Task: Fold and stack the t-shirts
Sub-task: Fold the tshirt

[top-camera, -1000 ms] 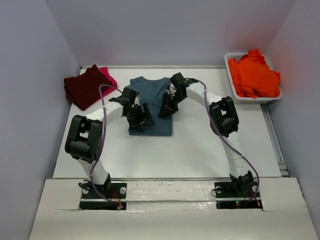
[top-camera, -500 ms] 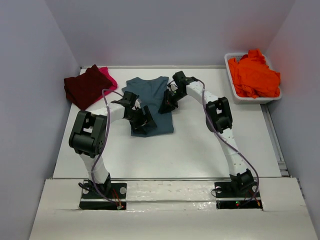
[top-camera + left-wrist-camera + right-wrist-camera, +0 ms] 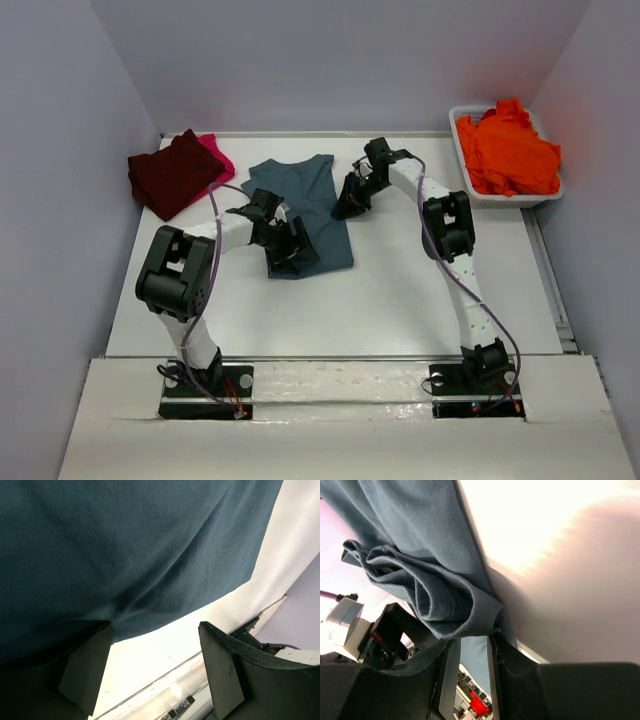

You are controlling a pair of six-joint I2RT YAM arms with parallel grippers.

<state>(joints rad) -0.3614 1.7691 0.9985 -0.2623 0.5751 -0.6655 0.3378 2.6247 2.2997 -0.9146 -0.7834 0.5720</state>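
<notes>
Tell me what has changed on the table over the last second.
The right gripper, pinching the right edge of the blue shirt, moved right and toward the back, swinging the shirt so it now lies tilted. The left gripper, open over the shirt's near end, slid slightly right and nearer. The maroon shirt, pink shirt and orange shirts in the tub stayed put.

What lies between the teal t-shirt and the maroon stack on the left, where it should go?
Nothing visible: only the table separates the teal t-shirt from the maroon t-shirt lying on the pink one.
</notes>
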